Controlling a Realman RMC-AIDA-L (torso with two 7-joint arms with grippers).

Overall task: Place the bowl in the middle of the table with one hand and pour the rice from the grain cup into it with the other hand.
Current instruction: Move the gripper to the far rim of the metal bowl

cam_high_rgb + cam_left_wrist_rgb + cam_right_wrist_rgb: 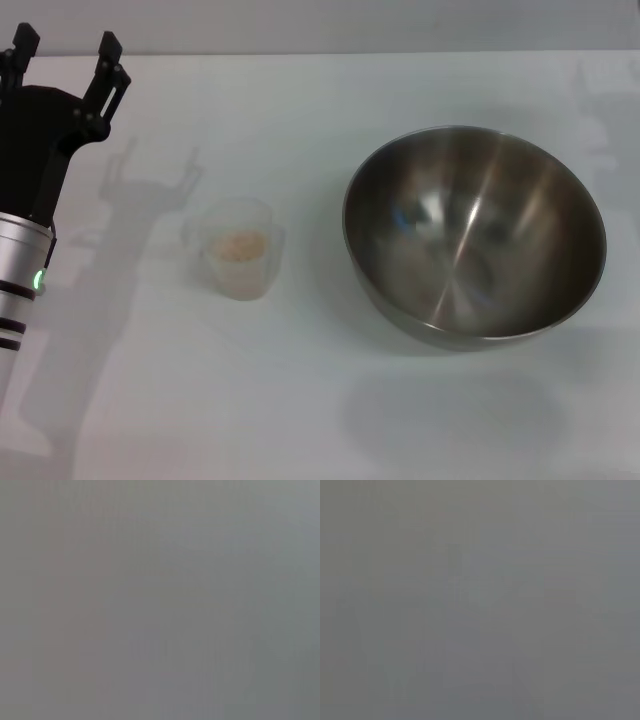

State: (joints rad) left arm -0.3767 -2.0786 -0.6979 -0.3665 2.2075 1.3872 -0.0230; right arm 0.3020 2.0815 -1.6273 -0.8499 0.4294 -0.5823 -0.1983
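I am holding my left tool (66, 58) spread open and empty at the counter's (300, 400) far left, well apart from the cup (238, 250) of rice (240, 244). The bowl (474, 236) is sitting right of centre. I should be gripping the cup upright, squarely. My right tool is out of view.

Surface (320, 420) carries everything. Bowl (474, 236) upright, right of centre. Grain cup (238, 248) upright, left of bowl, apart from it, gap between. Rice (238, 244) inside grain cup. Left gripper (62, 60) at far left edge, above surface, left of and behind grain cup, clear of it, fingers spread, pointing away from robot. Both wrist views show nothing readable.
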